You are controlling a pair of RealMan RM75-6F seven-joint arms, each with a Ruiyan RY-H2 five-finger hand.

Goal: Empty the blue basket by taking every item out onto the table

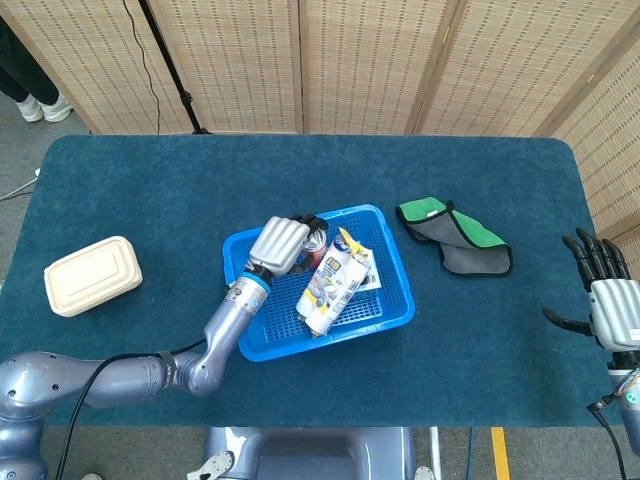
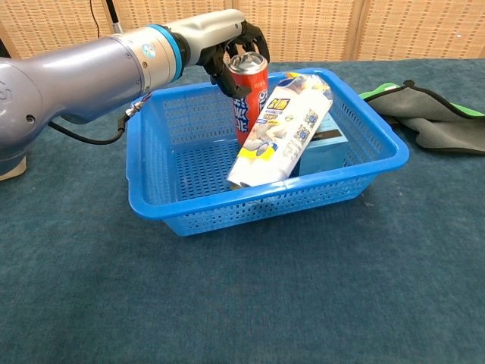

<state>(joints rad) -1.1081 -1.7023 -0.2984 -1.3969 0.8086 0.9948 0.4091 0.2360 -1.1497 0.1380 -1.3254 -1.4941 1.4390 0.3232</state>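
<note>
Blue basket (image 1: 244,340) (image 2: 151,199): perforated plastic, rectangular, standing on the tabletop (image 1: 150,200) (image 2: 227,303) near its middle.

Contents of basket:
- Red can (image 2: 250,91) (image 1: 316,243): upright at the far side of the basket, top rim visible. Left hand (image 1: 281,243) (image 2: 227,38) wraps it from above and from the left, dark fingers (image 2: 255,39) curled around the upper part of the can (whether the can's base rests on the basket floor cannot be told).
- White and yellow packet (image 1: 331,285) (image 2: 280,129): long, printed, lying tilted, its upper end resting over the pale blue box, its lower end against the near wall of the basket.
- Pale blue box (image 2: 324,136) (image 1: 368,278): with a dark label band, mostly hidden under and to the right of the packet.

Outside basket:
- Green and grey cloth (image 1: 455,238) (image 2: 428,114): crumpled, on the tabletop to the right of the basket, apart from it.
- Beige lidded container (image 1: 92,275): at the far left of the tabletop, well apart from the basket.

Right hand (image 1: 605,305): at the right edge of the head view, over the right end of the tabletop, fingers (image 1: 592,255) straight and spread, holding nothing.
</note>
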